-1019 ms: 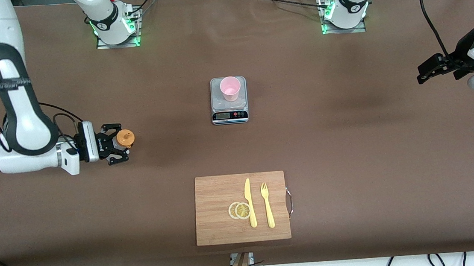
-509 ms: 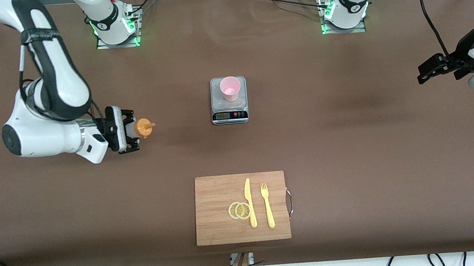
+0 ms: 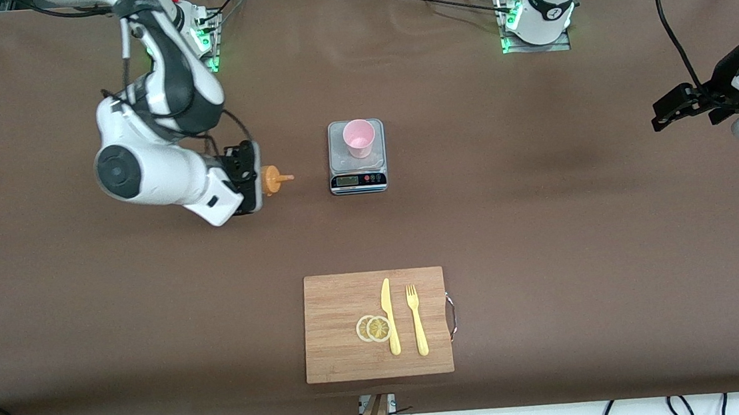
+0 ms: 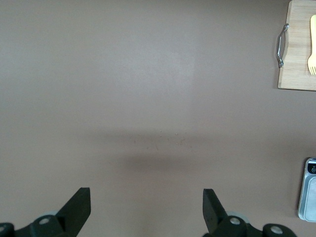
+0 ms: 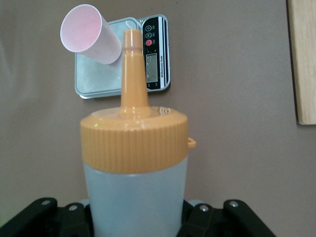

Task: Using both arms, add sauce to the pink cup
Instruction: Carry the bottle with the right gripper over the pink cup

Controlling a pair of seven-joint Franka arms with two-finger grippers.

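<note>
My right gripper [image 3: 252, 179] is shut on the sauce bottle [image 3: 271, 179], held above the bare table beside the scale, toward the right arm's end. The bottle lies almost level, and its orange nozzle points at the scale. In the right wrist view the whitish bottle [image 5: 134, 173] with its orange cap fills the middle, between the fingers. The pink cup [image 3: 359, 138] stands upright on the scale's steel plate [image 3: 342, 160], and the right wrist view shows the cup [image 5: 89, 34] past the nozzle. My left gripper [image 3: 663, 113] waits open and empty over the left arm's end of the table, its fingertips [image 4: 79, 205] wide apart.
The scale's display strip [image 3: 358, 180] faces the front camera. A wooden cutting board [image 3: 331, 304] lies nearer to that camera, with a yellow knife [image 3: 389, 316], a yellow fork [image 3: 416, 320] and two lemon slices [image 3: 373, 328] on it. Brown table cover lies all around.
The right arm has carried the sauce bottle toward the scale and tipped it from upright to almost level. The left arm has stayed in place.
</note>
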